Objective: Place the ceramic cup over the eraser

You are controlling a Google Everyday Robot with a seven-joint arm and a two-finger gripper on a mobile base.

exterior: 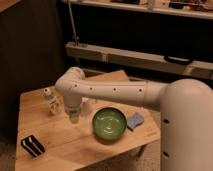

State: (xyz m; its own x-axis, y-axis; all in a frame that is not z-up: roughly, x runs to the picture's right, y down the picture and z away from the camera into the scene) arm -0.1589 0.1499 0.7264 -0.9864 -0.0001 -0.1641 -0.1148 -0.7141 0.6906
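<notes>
The white arm (115,92) reaches left over the wooden bench (75,147). Its wrist points down and masks the gripper (73,111); whether it is open or closed, I cannot tell. A green bowl (109,123) sits just to its right. A pale shape under the wrist may be the ceramic cup (74,118). The eraser (32,145) lies well apart, at the front-left corner.

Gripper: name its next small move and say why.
Probably shift it toward the near-left corner of the table. The gripper hangs low mid-table beside the bottle, while the eraser lies apart at that corner, uncovered. Whether it holds the cup I cannot tell; if not, grasping comes first.
</notes>
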